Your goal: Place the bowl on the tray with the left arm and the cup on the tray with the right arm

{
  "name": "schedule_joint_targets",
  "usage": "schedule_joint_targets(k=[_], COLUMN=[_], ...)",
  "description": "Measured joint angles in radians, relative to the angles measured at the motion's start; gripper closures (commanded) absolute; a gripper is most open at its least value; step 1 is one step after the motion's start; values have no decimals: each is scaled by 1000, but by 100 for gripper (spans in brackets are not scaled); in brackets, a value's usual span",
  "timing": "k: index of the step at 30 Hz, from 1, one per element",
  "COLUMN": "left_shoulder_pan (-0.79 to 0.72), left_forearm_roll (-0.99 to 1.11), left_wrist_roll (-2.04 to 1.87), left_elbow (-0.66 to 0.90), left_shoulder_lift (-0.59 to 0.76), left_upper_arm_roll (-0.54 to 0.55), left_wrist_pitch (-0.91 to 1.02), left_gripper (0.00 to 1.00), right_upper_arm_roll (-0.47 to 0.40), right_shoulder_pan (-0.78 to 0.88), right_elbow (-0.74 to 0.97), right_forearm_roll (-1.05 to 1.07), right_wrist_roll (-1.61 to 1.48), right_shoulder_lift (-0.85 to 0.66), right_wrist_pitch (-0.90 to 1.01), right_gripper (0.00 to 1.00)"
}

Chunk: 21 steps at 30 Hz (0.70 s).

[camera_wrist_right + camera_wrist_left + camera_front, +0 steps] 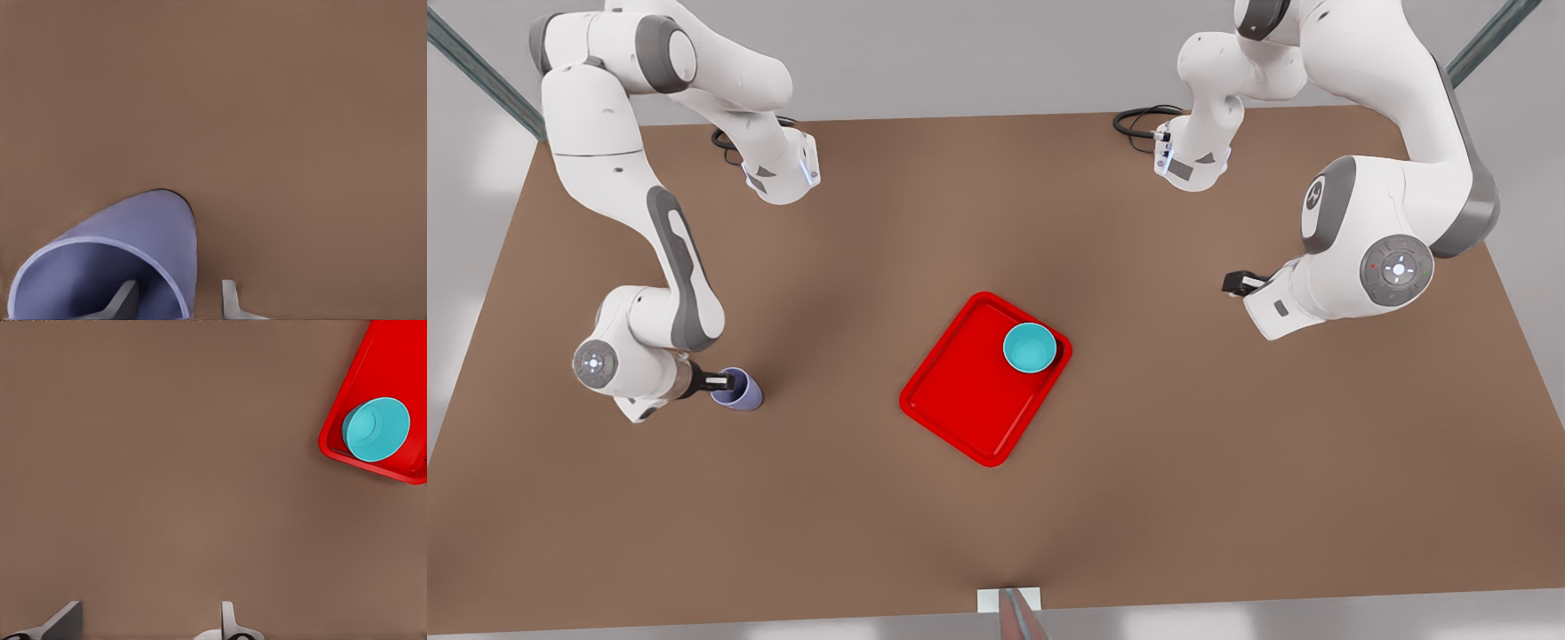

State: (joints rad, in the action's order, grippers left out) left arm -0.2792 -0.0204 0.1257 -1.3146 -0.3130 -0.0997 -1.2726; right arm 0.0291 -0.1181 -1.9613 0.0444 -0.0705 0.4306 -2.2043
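Bowl (1030,348) sits inside the tray (960,391), in the corner toward the front view's right/far side, upright, touching or just at the rim there. Left wrist view has the same: bowl (375,429) in a tray (340,450) corner, open side up.

Tray is red, flat on the table (1227,462), roughly mid-table, turned at an angle to the table edges. Rest of tray surface bare.

Cup (738,389) is on the table at the front view's left, well apart from the tray. Right wrist view: cup (133,247) rim wide open toward cam, one finger (123,299) inside the cup, the other finger (230,300) outside the wall, so fingers straddle the cup wall. Gap betw fingers is wider than the wall; can't tell if either pad touches it, not clamped.

Right gripper (725,383) low at the cup, on the arm at the front view's left.

Left gripper (1238,284) on the arm at the front view's right, well apart from tray and bowl, over bare table. In its wrist view the fingers (63,620) are spread wide, holding nothing; the arm waits there.
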Motion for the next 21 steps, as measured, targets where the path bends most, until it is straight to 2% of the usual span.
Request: schedule_joint_targets(k=[17, 21], left_shoulder_pan=[0, 0], left_forearm_roll=[-4, -2], left_wrist_roll=[-1, 0], left_elbow=[2, 2], left_shoulder_lift=[-2, -3], left_upper_arm_roll=[2, -2], left_wrist_pitch=[-2, -27], left_gripper=[0, 0], right_upper_arm_roll=[22, 39], right_shoulder_pan=[-5, 51], right_elbow=[40, 84], right_forearm_roll=[9, 101], right_wrist_roll=[4, 101], right_shoulder_lift=[17, -31], right_wrist_pitch=[0, -3], right_gripper=[79, 79])
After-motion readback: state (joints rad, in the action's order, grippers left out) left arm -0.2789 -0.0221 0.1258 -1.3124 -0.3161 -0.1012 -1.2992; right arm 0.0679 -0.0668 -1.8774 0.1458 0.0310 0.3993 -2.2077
